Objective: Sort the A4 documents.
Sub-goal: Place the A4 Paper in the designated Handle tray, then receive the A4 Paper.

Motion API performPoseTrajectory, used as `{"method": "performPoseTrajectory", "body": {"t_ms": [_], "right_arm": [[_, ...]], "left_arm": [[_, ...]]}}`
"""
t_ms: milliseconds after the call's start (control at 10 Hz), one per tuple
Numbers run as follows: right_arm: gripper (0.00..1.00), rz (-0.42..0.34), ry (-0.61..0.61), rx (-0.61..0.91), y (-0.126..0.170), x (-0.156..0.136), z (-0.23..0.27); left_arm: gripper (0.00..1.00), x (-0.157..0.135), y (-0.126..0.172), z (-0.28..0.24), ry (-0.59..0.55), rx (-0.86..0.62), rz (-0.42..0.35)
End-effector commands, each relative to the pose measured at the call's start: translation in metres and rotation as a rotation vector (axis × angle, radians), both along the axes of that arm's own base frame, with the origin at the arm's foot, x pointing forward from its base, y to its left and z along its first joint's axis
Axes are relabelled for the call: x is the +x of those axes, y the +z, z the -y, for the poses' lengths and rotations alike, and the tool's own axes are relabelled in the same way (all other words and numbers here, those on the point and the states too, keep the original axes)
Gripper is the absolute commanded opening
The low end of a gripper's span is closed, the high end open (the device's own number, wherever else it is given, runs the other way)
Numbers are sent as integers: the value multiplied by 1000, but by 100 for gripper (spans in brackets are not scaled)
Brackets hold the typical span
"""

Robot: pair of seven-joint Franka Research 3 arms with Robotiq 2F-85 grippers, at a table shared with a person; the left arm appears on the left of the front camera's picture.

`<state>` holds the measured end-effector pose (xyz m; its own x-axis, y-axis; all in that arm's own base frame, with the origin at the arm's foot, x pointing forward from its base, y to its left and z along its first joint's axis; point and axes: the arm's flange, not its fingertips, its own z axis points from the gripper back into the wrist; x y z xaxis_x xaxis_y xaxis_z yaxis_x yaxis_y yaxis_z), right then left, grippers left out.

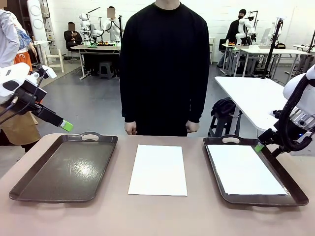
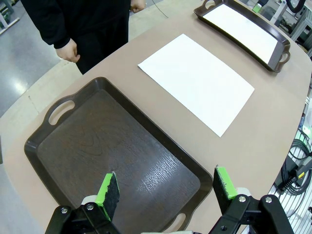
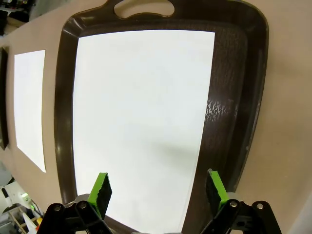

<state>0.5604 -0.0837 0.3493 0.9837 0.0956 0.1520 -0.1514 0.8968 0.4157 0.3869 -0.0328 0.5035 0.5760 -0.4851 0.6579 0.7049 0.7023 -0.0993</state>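
One white A4 document point(image 1: 158, 169) lies flat on the bare table between two dark brown trays. A second white A4 document point(image 1: 244, 170) lies inside the right tray point(image 1: 293, 189); the right wrist view looks down on this sheet point(image 3: 141, 122). My right gripper point(image 3: 158, 187) hovers open just above the right tray, holding nothing. The left tray point(image 1: 29, 189) holds nothing. My left gripper point(image 2: 165, 187) is open and raised over the left tray point(image 2: 44, 146), with the middle sheet point(image 2: 197, 80) beyond it.
A person in black stands at the far edge of the table, hands point(image 1: 131, 129) down at the sides. A white table point(image 1: 251, 98) and a dark bag on a stool point(image 1: 224, 110) stand behind at the right.
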Motion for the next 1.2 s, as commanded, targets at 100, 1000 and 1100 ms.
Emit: {"method": "performPoseTrajectory", "body": {"t_ms": [100, 1000, 1100], "right_arm": [[100, 4, 12, 2, -1, 0, 0], [100, 0, 0, 0, 0, 0, 0], [100, 148, 152, 19, 29, -21, 15]], "left_arm": [[100, 1, -2, -3, -16, -13, 9], [100, 1, -2, -3, -16, -13, 9], [100, 1, -2, -3, -16, -13, 9]]}}
